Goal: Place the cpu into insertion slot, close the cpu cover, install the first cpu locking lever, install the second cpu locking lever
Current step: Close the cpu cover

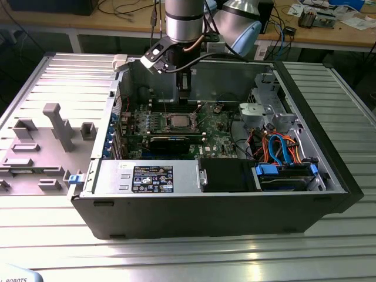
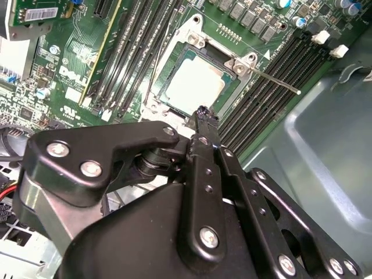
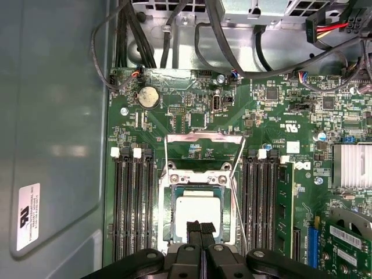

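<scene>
The cpu (image 3: pixel 199 210) lies flat in the insertion slot (image 3: pixel 170 224) on the green motherboard, its silver top showing in both wrist views (image 2: pixel 195 82). The cpu cover (image 3: pixel 203 138) stands open, hinged up beyond the socket. Two thin wire locking levers (image 3: pixel 238 209) (image 2: pixel 275 79) stick up unlatched beside the socket. My gripper (image 3: pixel 200 228) hangs just above the near edge of the chip, fingers pressed together and empty, its tip (image 2: pixel 203 113) over the socket rim. In the exterior view the gripper (image 1: pixel 184 93) is inside the case above the socket (image 1: pixel 177 121).
Black memory slots (image 3: pixel 132 203) flank the socket on both sides. A graphics card (image 1: pixel 169 141), cable bundles (image 1: pixel 276 147) and the power supply (image 1: pixel 144 176) crowd the case. A grey fixture plate (image 1: pixel 47 141) lies at the exterior view's left.
</scene>
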